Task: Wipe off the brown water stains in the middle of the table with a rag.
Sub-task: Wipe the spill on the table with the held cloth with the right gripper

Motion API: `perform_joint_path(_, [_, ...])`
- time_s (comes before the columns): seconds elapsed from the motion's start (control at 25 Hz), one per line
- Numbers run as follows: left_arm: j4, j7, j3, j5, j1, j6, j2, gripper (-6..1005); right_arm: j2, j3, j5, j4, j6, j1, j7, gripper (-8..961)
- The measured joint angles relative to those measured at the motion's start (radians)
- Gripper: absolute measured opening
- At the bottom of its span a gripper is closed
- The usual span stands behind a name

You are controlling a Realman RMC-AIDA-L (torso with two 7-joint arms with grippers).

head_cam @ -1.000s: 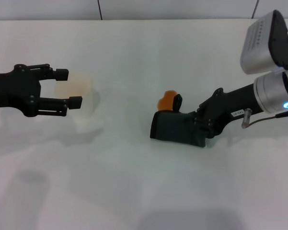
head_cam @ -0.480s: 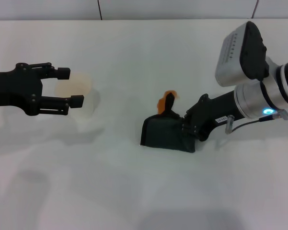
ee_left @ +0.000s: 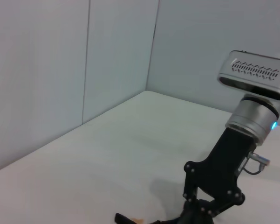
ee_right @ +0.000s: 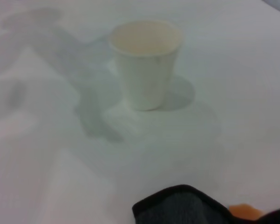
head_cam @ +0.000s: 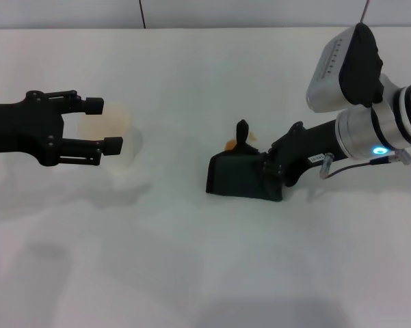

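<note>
My right gripper (head_cam: 254, 158) is shut on a dark rag (head_cam: 241, 179) and presses it flat on the white table (head_cam: 205, 273) near the middle. One black fold (head_cam: 242, 130) sticks up past the rag's far edge. Only small orange-brown slivers of the water stains (head_cam: 230, 144) show beside that fold; the rag hides the rest. The right wrist view shows the rag's edge (ee_right: 177, 207) and a bit of orange stain (ee_right: 244, 211). In the left wrist view the right arm (ee_left: 223, 163) shows, with a trace of stain (ee_left: 137, 220). My left gripper (head_cam: 102, 126) is open and empty at the left.
A white paper cup (head_cam: 120, 140) with a faint orange tint inside stands upright just behind the left gripper's fingers; it also shows in the right wrist view (ee_right: 146, 60). The table's far edge meets a wall (head_cam: 191, 14).
My right gripper slid the rag to the left across the stain, then slightly back right. The orange blob shrank from a clear patch to small slivers. The left arm barely moved.
</note>
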Motion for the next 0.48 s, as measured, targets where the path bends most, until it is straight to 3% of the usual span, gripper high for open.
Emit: perform_joint_path(0.48, [0.0, 0.0, 0.0, 0.0, -0.001, 0.0, 0.0, 870, 0.004, -0.001, 0.0, 0.042, 0.097, 0.01, 0.001, 80])
